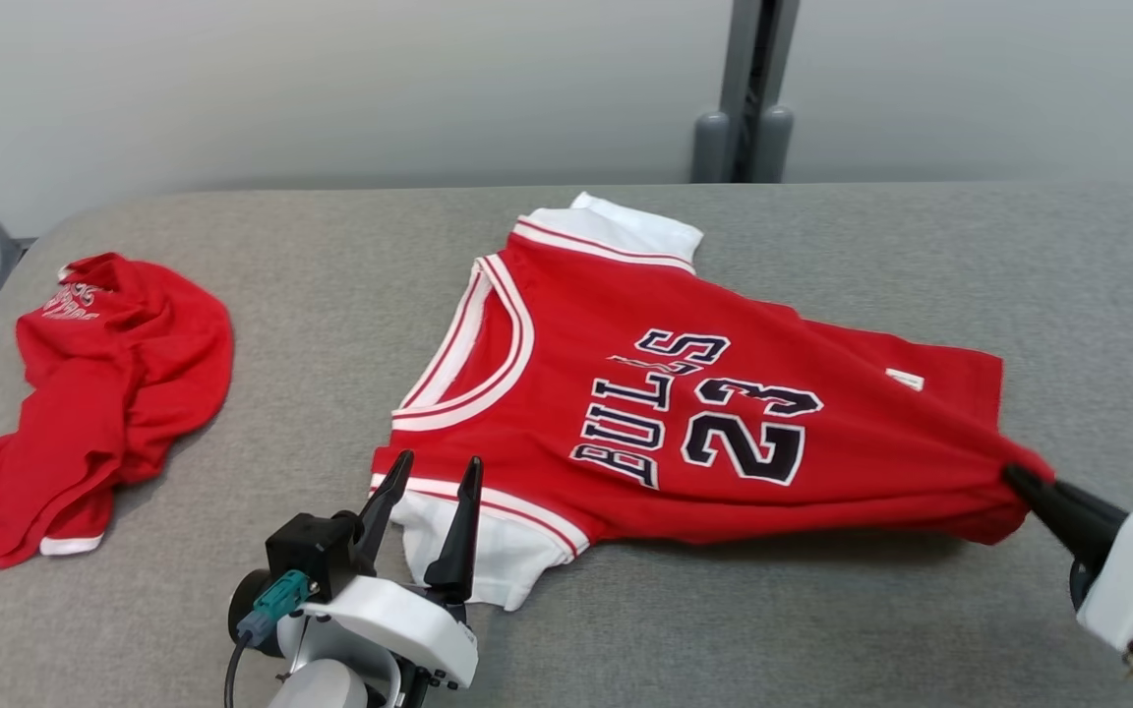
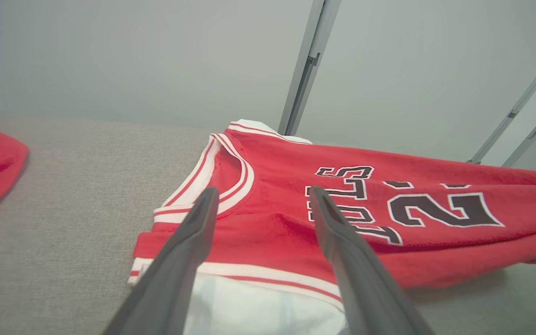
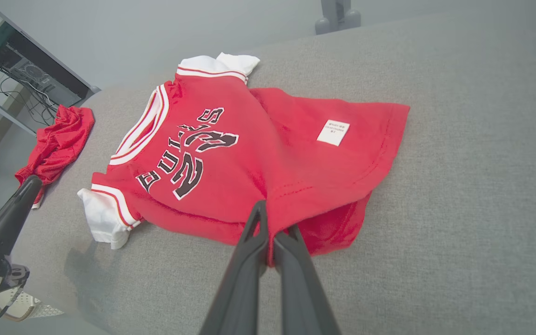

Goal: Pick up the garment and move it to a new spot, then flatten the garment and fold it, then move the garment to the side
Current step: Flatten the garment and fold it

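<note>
At jersey (image 1: 685,393) hem, right hand (image 1: 1014,479) clamped, left hand (image 1: 437,467) splayed wide

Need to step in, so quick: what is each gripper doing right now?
Left gripper: open, holding nothing.
Right gripper: shut on a hem corner of the jersey.

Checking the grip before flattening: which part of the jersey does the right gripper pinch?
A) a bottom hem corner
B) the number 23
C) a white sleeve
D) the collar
A: the right gripper is shut on the jersey at its red hem corner.
</note>
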`<state>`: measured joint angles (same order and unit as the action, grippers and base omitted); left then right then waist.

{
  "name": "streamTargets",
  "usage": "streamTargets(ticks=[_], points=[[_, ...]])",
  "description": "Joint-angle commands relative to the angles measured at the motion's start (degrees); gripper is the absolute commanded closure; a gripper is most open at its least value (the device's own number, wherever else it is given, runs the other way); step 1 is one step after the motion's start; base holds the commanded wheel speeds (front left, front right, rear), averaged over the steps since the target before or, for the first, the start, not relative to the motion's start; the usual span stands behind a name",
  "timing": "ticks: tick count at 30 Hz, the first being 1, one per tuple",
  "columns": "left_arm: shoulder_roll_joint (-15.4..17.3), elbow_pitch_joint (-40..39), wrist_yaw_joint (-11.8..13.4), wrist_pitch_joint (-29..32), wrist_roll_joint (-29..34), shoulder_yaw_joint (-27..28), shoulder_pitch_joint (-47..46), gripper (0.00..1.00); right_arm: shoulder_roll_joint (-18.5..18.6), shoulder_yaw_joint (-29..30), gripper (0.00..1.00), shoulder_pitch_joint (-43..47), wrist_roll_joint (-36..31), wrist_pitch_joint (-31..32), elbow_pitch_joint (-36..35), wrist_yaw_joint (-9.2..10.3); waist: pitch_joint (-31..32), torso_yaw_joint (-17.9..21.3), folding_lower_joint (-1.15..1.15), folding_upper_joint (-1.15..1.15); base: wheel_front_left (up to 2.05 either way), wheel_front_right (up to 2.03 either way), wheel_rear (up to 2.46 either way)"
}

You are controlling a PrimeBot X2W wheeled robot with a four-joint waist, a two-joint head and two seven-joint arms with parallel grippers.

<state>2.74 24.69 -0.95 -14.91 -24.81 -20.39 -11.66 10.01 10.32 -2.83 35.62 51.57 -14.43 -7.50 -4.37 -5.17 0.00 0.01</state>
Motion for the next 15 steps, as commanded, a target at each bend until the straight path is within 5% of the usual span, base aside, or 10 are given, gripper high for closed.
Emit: streamTargets(ticks=[1, 12, 13, 14, 15], points=[[0.28, -0.17, 0.11, -0.28, -0.25, -0.17, -0.79, 0.00, 0.72, 0.03, 1.00, -2.32, -1.22, -0.41, 1.01, 0.02, -0.75, -1.49, 0.00, -0.01, 0.00, 0.00, 0.00], [0.28, -0.28, 0.64, -0.29, -1.71, -2.55, -3.37, 0.00, 4.28, -1.63, 1.00, -18.33, -10.59, -12.45, 22.67, 0.02, -4.84, -8.91, 0.00, -0.01, 0.00, 0.00, 0.00], [0.26, -0.32, 0.60, -0.29, -1.93, -2.75, -3.41, 0.00, 4.37, -0.89, 0.63, -19.98, -11.54, -14.67, 25.60, 0.02, -5.17, -9.43, 0.00, -0.01, 0.00, 0.00, 0.00], [0.24, -0.36, 0.66, -0.28, -2.05, -2.91, -3.51, 0.00, 4.63, -0.31, 0.00, -21.50, -13.21, -16.98, 28.45, 0.02, -5.45, -9.91, 0.00, -0.01, 0.00, 0.00, 0.00], [0.24, -0.39, 0.69, -0.28, -2.07, -3.12, -3.62, 0.00, 4.95, -0.14, 0.00, -22.74, -15.04, -19.57, 31.04, 0.02, -5.66, -10.31, 0.00, -0.01, 0.00, 0.00, 0.00]])
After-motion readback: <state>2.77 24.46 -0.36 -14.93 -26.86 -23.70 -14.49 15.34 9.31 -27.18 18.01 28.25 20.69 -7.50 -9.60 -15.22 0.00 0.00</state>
